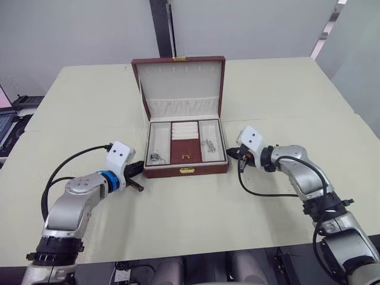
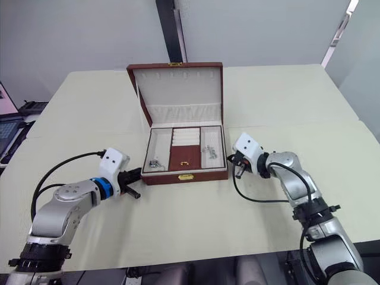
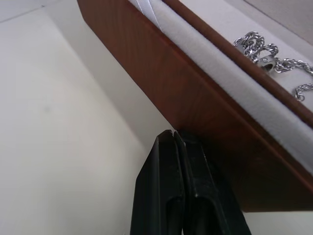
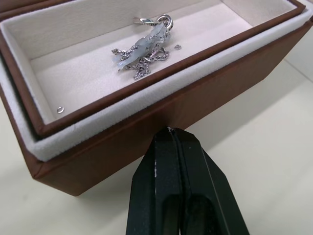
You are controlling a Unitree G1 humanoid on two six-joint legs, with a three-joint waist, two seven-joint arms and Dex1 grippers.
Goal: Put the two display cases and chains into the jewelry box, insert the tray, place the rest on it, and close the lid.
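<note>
The jewelry box [image 1: 166,173] stands open in the middle of the table, its cream-lined lid [image 1: 181,83] upright at the back. The brown tray [image 1: 184,146] sits inside it. A chunky silvery chain [image 3: 259,49] lies in the tray's left compartment, and a silvery clump with a thin chain [image 4: 144,51] lies in the right one. My left gripper [image 1: 141,165] is shut, with its tips at the box's left front corner. At the box's right side wall, my right gripper [image 1: 233,154] is also shut and holds nothing. The display cases are hidden.
The pale table [image 1: 196,219] has free room in front of the box and on both sides. A dark post [image 1: 160,27] rises behind the lid. Dark equipment [image 1: 12,116] sits off the table's left edge. A tiny loose ring [image 4: 59,109] lies in the right compartment.
</note>
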